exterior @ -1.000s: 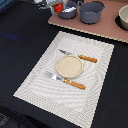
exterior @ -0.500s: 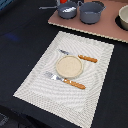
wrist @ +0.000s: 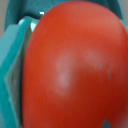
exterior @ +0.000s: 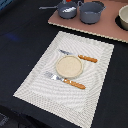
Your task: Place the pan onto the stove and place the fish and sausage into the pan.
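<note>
The sausage [wrist: 70, 65], glossy red-orange, fills the wrist view very close to the camera. A teal finger pad [wrist: 11, 65] lies against its side, so my gripper [wrist: 64, 70] looks shut on it. Only a bit of the gripper and the sausage shows at the exterior view's top edge. There, the small dark pan [exterior: 66, 10] sits on the tan stove [exterior: 107, 27] at the top, with its thin handle pointing to the exterior view's left. A small white shape in the pan looks like the fish [exterior: 69, 9].
The larger grey pot [exterior: 91, 12] stands on the stove just right of the pan. A pale round item [exterior: 123, 17] is at the right edge. A woven placemat [exterior: 35, 75] holds a cream plate [exterior: 68, 65], a knife [exterior: 80, 58] and a fork [exterior: 65, 81].
The red sausage showed at the exterior view's top edge by the pan and drifted right. It has now almost left that view. The pan, pot and place setting have not moved.
</note>
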